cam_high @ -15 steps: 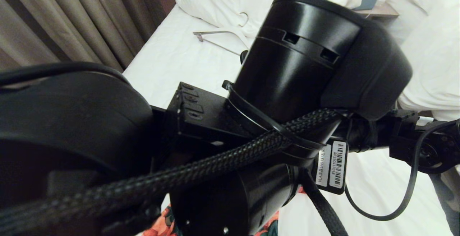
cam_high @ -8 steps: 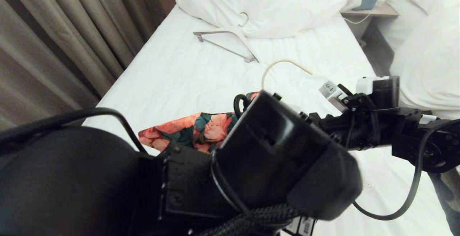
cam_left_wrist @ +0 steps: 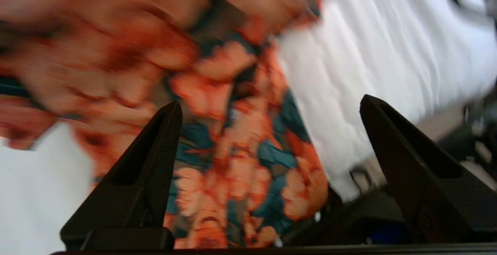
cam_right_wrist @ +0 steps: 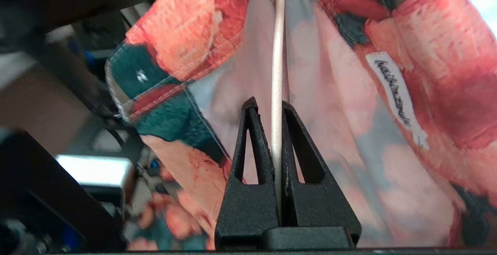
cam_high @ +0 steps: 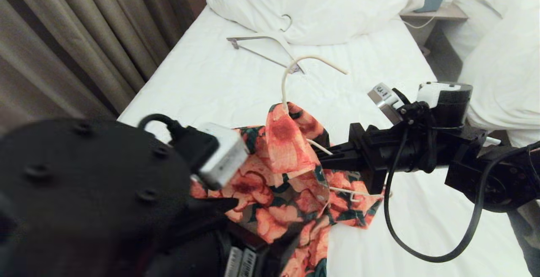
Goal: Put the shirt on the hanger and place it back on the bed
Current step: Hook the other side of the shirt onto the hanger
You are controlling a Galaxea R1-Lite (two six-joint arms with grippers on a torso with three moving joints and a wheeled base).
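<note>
Only right wrist: right hand (cam_right_wrist: 271, 105) pinches hanger (cam_right_wrist: 278, 53) | left hand (cam_left_wrist: 268, 109) spread, empty

You see the floral coral-and-green cloth shirt (cam_right_wrist: 186, 49) as a thin woven fabric, matt, with stitched hems and a pale inside. The slim cream-white hanger (cam_right_wrist: 277, 65) looks smooth and faintly glossy. The white bed (cam_high: 219, 87) sheet is smooth matt cloth.
</note>
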